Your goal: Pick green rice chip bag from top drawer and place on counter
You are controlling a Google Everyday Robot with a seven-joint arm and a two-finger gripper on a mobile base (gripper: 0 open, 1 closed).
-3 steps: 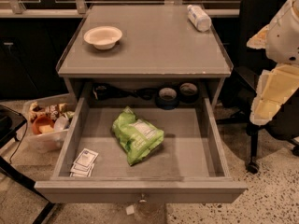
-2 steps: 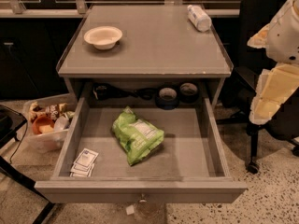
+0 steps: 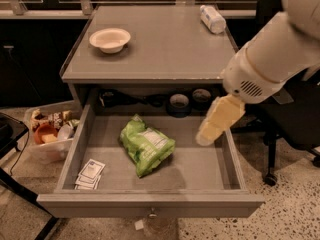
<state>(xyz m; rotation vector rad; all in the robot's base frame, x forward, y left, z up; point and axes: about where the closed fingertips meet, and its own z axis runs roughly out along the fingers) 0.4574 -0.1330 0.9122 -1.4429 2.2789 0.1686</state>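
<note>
The green rice chip bag (image 3: pixel 146 146) lies crinkled, white label up, in the middle of the open top drawer (image 3: pixel 200 171). The drawer is pulled out toward me, with its front panel and small knob (image 3: pixel 151 213) at the bottom. My gripper (image 3: pixel 206 136), pale yellow, hangs from the white arm that comes in from the upper right. It is over the drawer's right side, right of the bag and apart from it, holding nothing. The grey counter (image 3: pixel 160 54) is above the drawer.
A white bowl (image 3: pixel 110 38) stands on the counter's left and a white bottle (image 3: pixel 212 19) lies at its back right. Small white packets (image 3: pixel 90 174) lie in the drawer's front left corner. A bin of items (image 3: pixel 50 131) stands on the floor at left, a chair (image 3: pixel 295 129) at right.
The arm has swung in from the right edge, and the gripper now hangs over the drawer's right side. The bag has not moved. The view is the same.
</note>
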